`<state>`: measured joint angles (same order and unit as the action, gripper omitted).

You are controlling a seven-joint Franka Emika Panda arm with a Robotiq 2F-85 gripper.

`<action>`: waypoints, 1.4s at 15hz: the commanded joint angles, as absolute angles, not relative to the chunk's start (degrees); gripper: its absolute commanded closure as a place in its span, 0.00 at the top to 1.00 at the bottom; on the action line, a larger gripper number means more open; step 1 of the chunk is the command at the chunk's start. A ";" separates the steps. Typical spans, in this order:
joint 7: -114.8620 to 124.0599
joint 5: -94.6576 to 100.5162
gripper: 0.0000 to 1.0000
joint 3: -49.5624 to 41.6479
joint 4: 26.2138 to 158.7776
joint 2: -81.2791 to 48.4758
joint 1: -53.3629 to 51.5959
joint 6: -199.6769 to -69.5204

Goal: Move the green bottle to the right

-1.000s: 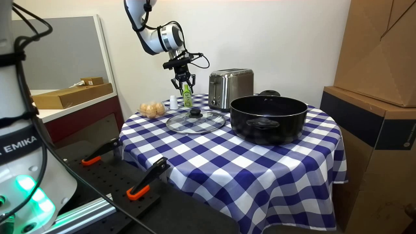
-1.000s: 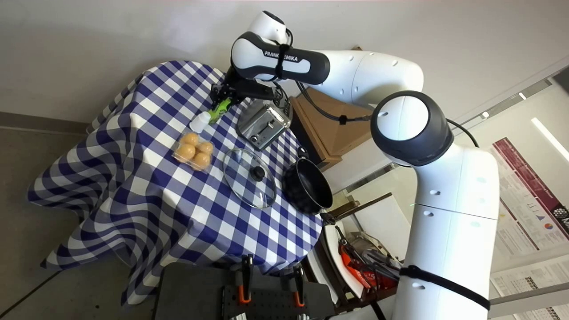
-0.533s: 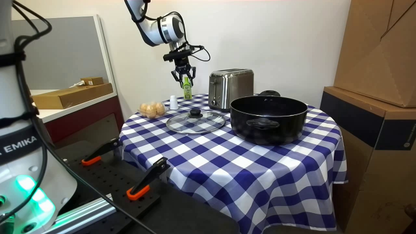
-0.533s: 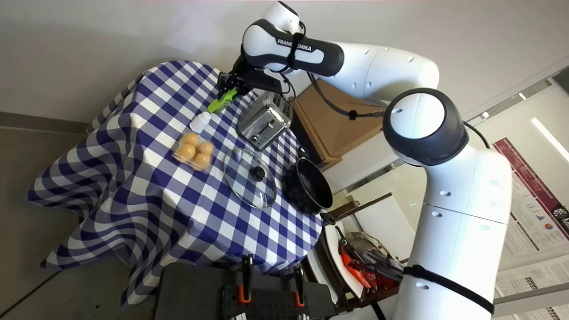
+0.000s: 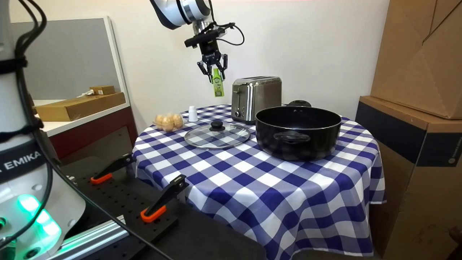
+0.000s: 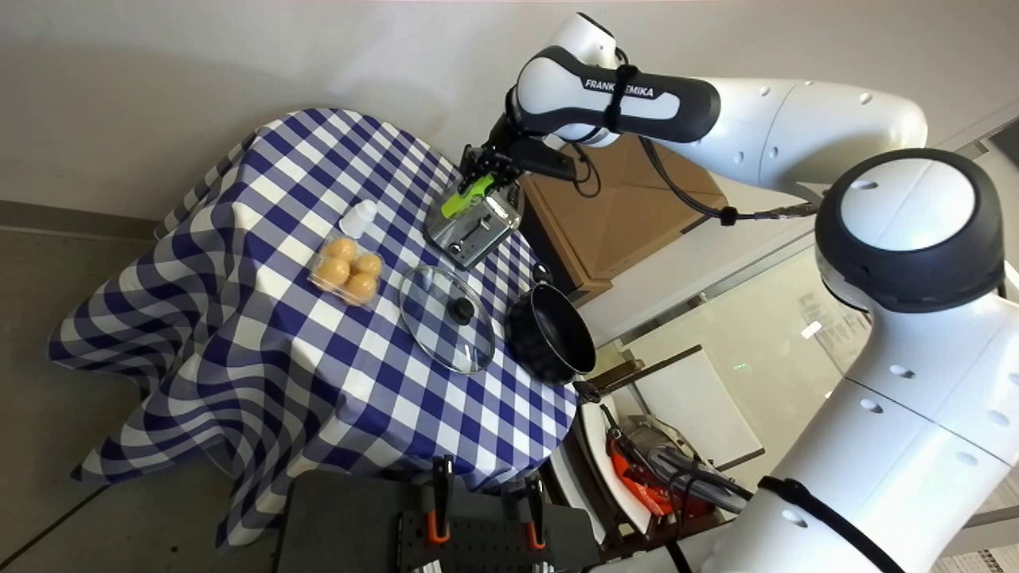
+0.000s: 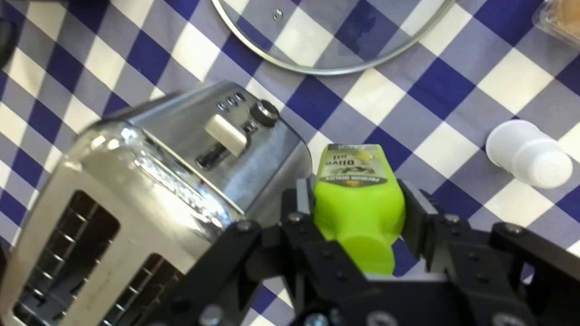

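Observation:
The green bottle, lime green with an olive oil label, shows in both exterior views (image 5: 218,89) (image 6: 465,200) and in the wrist view (image 7: 360,208). My gripper (image 5: 217,77) is shut on its upper body, with one finger on each side, as the wrist view (image 7: 359,199) shows. The bottle hangs nearly upright, slightly tilted, with its base above the tablecloth. It is beside the steel toaster (image 5: 257,99), at about the height of the toaster's upper part in that exterior view. In an exterior view the bottle overlaps the toaster (image 6: 482,231).
A white cup (image 5: 193,114) and a clear pack of eggs (image 5: 168,122) stand to the left. A glass lid (image 5: 217,135) lies in front of the toaster. A black pot (image 5: 298,135) stands at the right. The checked tablecloth (image 5: 231,180) covers the table.
The gripper has lifted the green bottle off the table and carried it up and to the right, toward the toaster. The other objects have not moved.

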<state>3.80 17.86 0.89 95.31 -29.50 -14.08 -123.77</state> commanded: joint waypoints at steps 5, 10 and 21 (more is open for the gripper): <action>15.05 19.86 0.22 -0.66 121.35 -10.49 -10.57 -132.13; 20.25 14.63 0.22 -1.68 137.72 -1.15 -4.93 -137.79; 22.75 12.02 0.22 -11.13 153.35 6.56 12.53 -143.71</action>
